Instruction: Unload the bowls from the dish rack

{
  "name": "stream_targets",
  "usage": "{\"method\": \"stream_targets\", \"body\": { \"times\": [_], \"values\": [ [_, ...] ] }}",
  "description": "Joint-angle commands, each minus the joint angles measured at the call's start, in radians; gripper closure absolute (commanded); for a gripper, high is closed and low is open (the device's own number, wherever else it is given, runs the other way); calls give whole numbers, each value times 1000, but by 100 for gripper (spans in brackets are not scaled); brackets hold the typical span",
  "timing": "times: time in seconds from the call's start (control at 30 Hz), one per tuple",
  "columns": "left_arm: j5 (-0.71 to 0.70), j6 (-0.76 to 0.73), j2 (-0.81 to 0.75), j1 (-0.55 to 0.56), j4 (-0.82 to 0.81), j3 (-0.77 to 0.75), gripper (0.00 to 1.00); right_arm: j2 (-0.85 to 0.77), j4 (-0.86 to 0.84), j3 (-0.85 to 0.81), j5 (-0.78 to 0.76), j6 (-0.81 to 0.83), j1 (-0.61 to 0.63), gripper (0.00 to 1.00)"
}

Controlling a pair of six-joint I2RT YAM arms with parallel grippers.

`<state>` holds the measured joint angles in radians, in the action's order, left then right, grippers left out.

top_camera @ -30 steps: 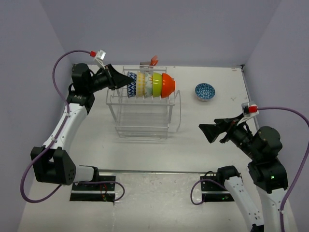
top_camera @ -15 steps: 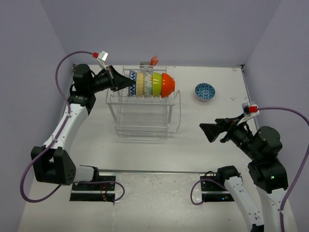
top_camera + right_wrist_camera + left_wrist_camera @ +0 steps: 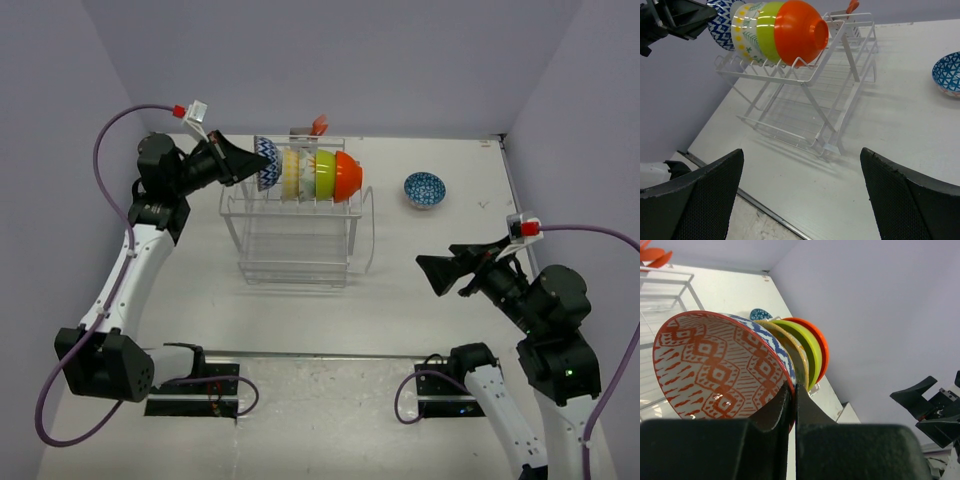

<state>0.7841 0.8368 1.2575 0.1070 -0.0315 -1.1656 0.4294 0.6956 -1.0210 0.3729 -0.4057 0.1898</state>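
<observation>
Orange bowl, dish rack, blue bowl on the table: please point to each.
orange bowl (image 3: 797, 35), right wrist view, its outer side.
dish rack (image 3: 296, 264), top view, its lower wire shelf.
blue bowl on the table (image 3: 424, 189), top view, its inside.

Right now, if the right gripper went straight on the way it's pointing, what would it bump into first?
Probably the lower frame of the white dish rack. The open right gripper faces it across bare table, though depth is hard to judge.

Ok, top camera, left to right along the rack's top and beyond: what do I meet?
Left pincer, zigzag bowl it grips, yellowish bowl, white leaf-patterned bowl, lime green bowl, orange bowl, lone blue bowl.
</observation>
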Motion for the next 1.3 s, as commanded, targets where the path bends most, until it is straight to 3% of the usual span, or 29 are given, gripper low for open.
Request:
{"method": "stream_targets", "body": {
  "times": [0.0,0.13,0.27,0.4,0.53,0.63,0.8,0.9,1.0,1.27],
  "values": [
    [-78,13,-78,-9,-36,-49,100,-3,1,-34,-23,21,0,1],
    [-146,-13,-96,-13,21,-75,100,-1,4,-42,-26,24,-1,1],
    [-96,-99,-87,8,19,-126,100,5,-13,-50,-22,22,0,1],
    [-172,-405,-83,120,207,-304,100,37,-44,-74,-25,2,-1,1],
    [-285,-654,-50,265,396,-514,100,78,-47,-174,-83,-51,-1,1],
    [-356,-821,-23,460,510,-633,100,100,-38,-267,-144,-73,0,1],
    [-543,-1047,22,794,616,-617,100,247,80,-509,-117,-33,-1,1],
    [-763,-1139,104,1055,699,-631,100,339,195,-643,-156,4,0,1],
    [-900,-1193,196,1178,769,-649,100,411,327,-718,-198,59,-1,3],
    [-812,-1259,316,1258,837,-657,100,430,461,-529,-197,151,26,9]
  ]
}}
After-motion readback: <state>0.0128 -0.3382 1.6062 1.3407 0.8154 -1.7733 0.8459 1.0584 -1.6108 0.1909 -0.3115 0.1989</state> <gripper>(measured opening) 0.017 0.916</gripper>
